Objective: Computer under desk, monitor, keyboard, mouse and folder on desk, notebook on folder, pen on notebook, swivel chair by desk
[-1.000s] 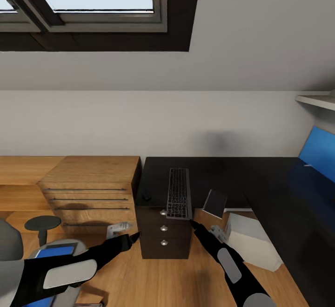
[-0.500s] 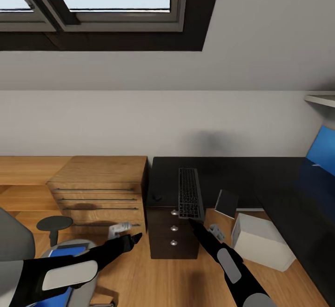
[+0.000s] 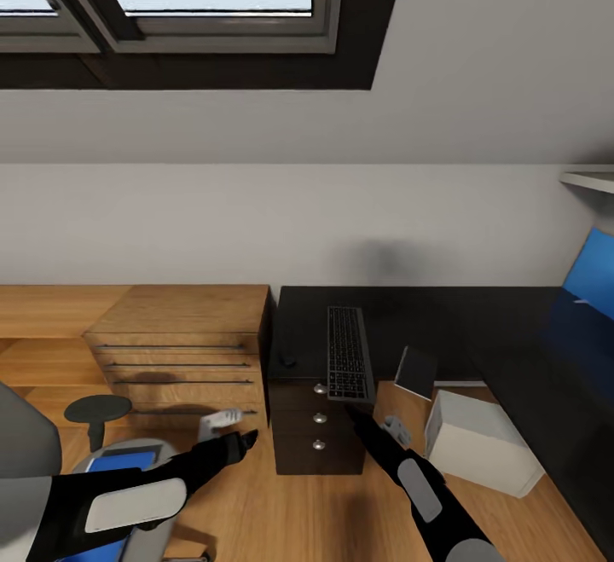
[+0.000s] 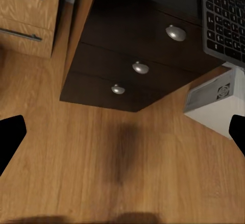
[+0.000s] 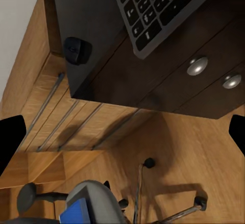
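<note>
Camera panning left

Left arm's pincer (image 3: 247, 437) is dipping slightly over the floor; bench (image 3: 409, 323) things are lying unmoved

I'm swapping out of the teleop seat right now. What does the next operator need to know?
Left gripper: open, empty, above the floor.
Right gripper: open, empty, near the keyboard's front end.
Keyboard and mouse lie on the desk, the keyboard overhanging the front edge.
Computer sits on the floor by the desk.
Folder is on the swivel chair.
A dark flat thing leans under the desk; I cannot tell what it is.
Left: monitor, folder, notebook, pen, chair.
</note>
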Controlling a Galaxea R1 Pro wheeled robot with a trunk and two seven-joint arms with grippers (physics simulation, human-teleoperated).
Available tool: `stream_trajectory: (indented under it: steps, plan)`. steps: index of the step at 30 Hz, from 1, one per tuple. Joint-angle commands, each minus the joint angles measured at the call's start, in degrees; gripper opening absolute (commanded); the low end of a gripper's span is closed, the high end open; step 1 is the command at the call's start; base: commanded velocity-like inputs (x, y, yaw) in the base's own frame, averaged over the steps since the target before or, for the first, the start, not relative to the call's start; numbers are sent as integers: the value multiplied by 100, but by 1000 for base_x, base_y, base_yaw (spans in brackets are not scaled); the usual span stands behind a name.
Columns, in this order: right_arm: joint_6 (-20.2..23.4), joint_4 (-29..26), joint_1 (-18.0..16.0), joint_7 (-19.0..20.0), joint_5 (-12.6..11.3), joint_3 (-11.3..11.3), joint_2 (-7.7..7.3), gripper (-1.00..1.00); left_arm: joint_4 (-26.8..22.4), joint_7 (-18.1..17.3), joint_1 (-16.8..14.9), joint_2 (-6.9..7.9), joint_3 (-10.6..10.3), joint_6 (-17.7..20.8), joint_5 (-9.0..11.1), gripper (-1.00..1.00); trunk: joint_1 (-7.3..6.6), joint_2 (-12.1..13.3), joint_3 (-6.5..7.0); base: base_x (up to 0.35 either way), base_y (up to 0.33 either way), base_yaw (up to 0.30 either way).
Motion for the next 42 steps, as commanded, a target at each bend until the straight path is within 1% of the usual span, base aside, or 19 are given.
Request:
stream_trajectory:
  steps: [1,5,11,13,15,16,18,19,21,23,24,25,26,27,33,36,42]
  plan:
    - [48,8,-3,30,-38,-42,6,100,-8,43,-13,-19,-20,-41,38,100,25,-53,-30,0,0,0]
    - [28,52,-3,99,-26,-46,9,100,-1,291,-13,-112,-20,-41,38,100,113,-214,-102,0,0,0]
    - [40,64,-3,104,-44,-68,17,100,5,384,-13,-159,-22,-41,38,100,245,-454,-210,0,0,0]
    - [51,64,-4,107,-82,-77,23,100,10,393,-13,-179,-25,-41,38,100,289,-535,-246,0,0,0]
    - [57,64,-4,113,-211,-98,26,100,14,399,-13,-209,-27,-41,38,100,333,-615,-282,0,0,0]
    - [63,64,-4,119,-368,-111,27,100,40,401,-13,-239,-30,-41,38,100,355,-655,-300,0,0,0]
    - [74,61,-4,123,-597,-120,23,100,115,402,-13,-291,-32,-38,40,100,399,-735,-335,0,0,0]
    - [94,59,-4,129,-884,-126,19,100,267,402,-13,-385,-34,-36,44,100,421,-775,-353,0,0,0]
    - [123,57,-3,130,-1209,-129,15,100,489,402,-13,-519,-36,-34,53,100,465,-856,-389,0,0,0]
    - [186,56,-4,127,-1850,-128,-13,100,1022,398,-13,-829,-42,-33,149,100,509,-936,-425,0,0,0]
    - [205,56,-3,125,-2102,-124,-52,100,1221,396,-13,-964,-52,-31,240,100,531,-976,-443,0,0,0]
    - [219,55,-3,124,-2284,-120,-104,100,1350,392,-13,-1064,-91,-30,340,100,552,-1016,-461,0,0,0]
    - [225,55,-3,122,-2349,-118,-128,100,1396,390,-13,-1102,-122,-28,385,100,574,-1056,-479,0,0,0]
    - [243,53,-4,115,-2564,-116,-215,100,1546,386,-13,-1238,-332,-31,536,100,596,-1096,-497,0,0,0]
    - [241,49,-4,125,-2608,-92,-215,100,1579,385,-13,-1319,-390,-31,568,100,728,-1337,-605,0,0,0]
    - [240,47,-4,133,-2617,-85,-213,100,1586,386,-13,-1394,-403,-32,573,100,794,-1457,-659,0,0,0]
    - [232,39,-3,139,-2619,-91,-216,100,1565,392,-13,-1426,-413,-32,574,100,926,-1698,-766,0,0,0]
